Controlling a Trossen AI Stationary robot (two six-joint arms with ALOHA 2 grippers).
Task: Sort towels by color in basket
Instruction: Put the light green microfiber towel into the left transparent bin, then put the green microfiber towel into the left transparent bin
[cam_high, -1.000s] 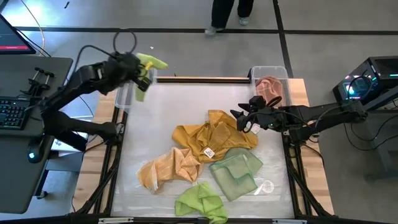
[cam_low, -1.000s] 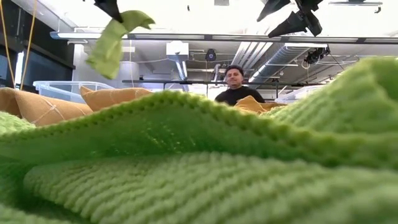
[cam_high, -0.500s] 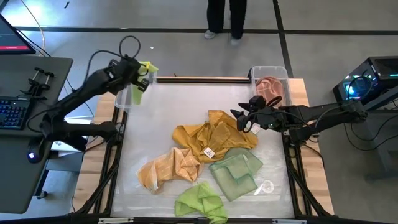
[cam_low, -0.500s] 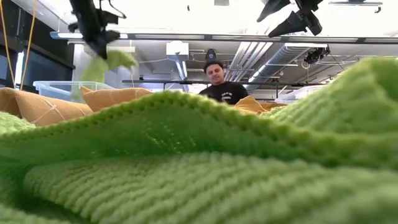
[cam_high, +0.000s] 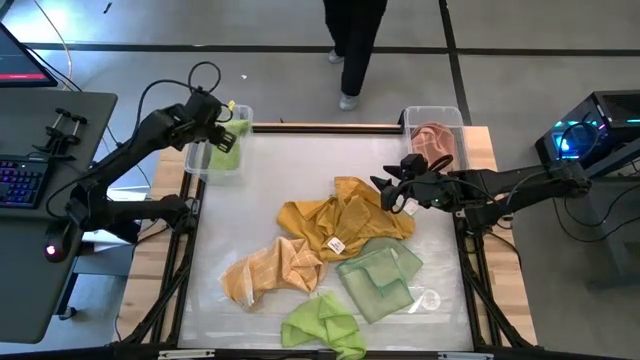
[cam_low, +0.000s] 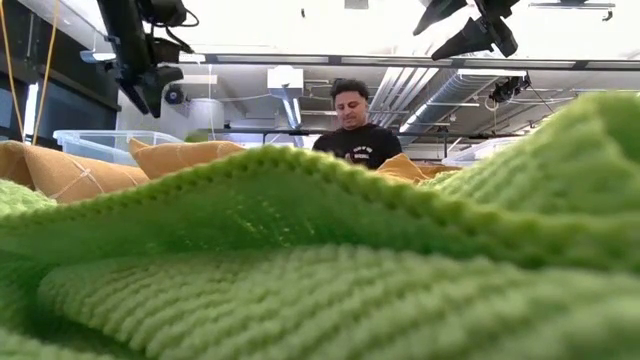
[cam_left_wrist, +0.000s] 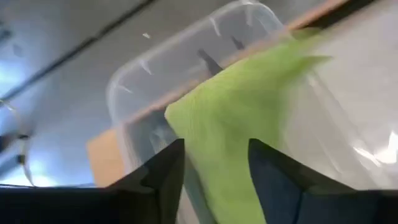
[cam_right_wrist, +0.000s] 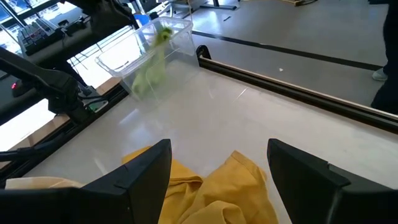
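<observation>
My left gripper hangs open over the clear bin at the table's far left. A lime green towel lies in that bin, below the fingers. My right gripper waits open above the mustard yellow towel at mid-table. Beside that towel lie an orange-tan towel, a sage green towel and a second lime green towel near the front edge. A pink-brown towel fills the clear bin at the far right.
A black bar runs along the table's far edge between the two bins. A person walks just beyond it. A desk with a keyboard stands to the left and lit equipment to the right. The near lime towel fills the low view.
My left gripper has come down over the far-left bin and opened, letting go of the lime green towel. That towel hung below the fingers a second ago and has dropped into the bin. The person beyond the table has walked a few steps.
</observation>
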